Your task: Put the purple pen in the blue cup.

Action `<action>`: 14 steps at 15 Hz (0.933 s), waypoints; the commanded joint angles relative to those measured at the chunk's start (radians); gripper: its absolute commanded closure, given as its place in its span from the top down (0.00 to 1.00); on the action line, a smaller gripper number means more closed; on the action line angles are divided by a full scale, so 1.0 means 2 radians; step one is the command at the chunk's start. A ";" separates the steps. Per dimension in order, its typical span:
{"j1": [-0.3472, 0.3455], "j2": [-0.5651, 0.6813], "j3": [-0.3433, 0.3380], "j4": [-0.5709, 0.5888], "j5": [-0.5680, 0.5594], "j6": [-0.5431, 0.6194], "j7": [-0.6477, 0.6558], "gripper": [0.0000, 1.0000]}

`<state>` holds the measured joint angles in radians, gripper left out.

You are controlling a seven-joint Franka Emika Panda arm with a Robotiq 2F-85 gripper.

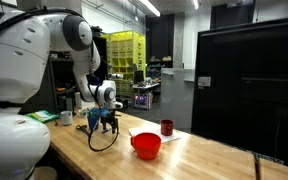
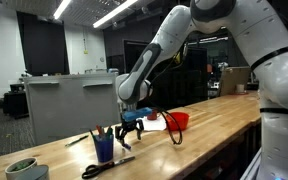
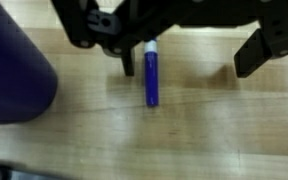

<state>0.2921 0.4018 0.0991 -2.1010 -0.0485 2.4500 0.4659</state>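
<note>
The purple pen (image 3: 152,78) lies flat on the wooden table, its white end toward the gripper body. My gripper (image 3: 191,58) comes in from the top of the wrist view, open, with nothing held. The pen sits between the fingers, close beside one finger (image 3: 125,58) and far from the other. The blue cup (image 3: 14,70) fills the left edge of the wrist view. In an exterior view the blue cup (image 2: 104,148) stands upright with several pens in it, just beside the gripper (image 2: 131,128), which hangs low over the table.
A red bowl (image 1: 146,146) and a dark red cup (image 1: 167,127) stand on the table (image 1: 204,155) beyond the gripper (image 1: 102,120). Scissors (image 2: 104,167) and a green-filled bowl (image 2: 24,168) lie near the blue cup. A black cable loops down from the gripper.
</note>
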 commanded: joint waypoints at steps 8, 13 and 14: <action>0.019 0.006 -0.013 0.010 -0.010 0.011 0.021 0.33; 0.022 0.000 -0.012 0.009 -0.009 0.004 0.020 0.00; 0.020 -0.005 -0.010 0.006 -0.007 0.000 0.015 0.01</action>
<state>0.3263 0.4093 0.0863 -2.0763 -0.0529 2.4689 0.4873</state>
